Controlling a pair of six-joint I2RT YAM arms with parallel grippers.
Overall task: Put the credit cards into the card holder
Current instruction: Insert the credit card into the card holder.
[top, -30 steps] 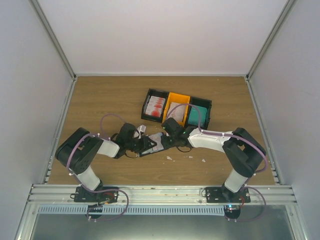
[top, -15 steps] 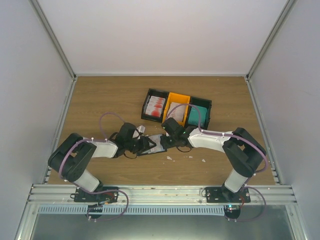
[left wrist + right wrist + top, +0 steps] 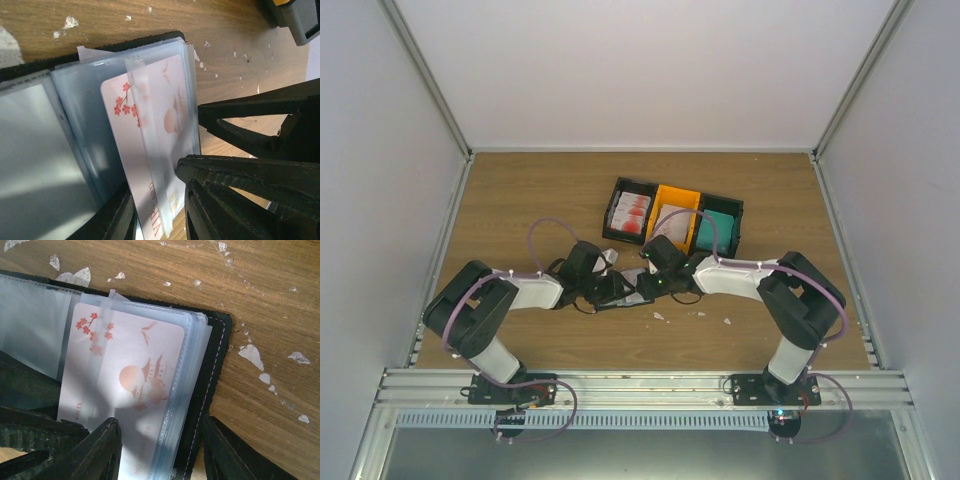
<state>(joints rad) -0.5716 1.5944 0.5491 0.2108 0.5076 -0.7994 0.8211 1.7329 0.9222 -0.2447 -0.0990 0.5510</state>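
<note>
**Card partly in the open holder, both hands over it**

The card holder (image 3: pixel 214 355) lies open on the bench (image 3: pixel 520 200), near its middle and just on the near side of three trays (image 3: pixel 675 215). A red-and-white credit card (image 3: pixel 132 375) printed with blossoms sits partly inside one of its clear sleeves, its right part covered and its left edge sticking out.

The left hand (image 3: pixel 155 200) straddles that free edge, a finger on either side; I cannot tell whether it is clenched on the card. The right hand (image 3: pixel 160 440) stands over the holder's right page, one finger above the card and the other beside the stitched black edge; grasping or released, I cannot tell.

Small white scraps (image 3: pixel 658 316) dot the bench nearby.
</note>
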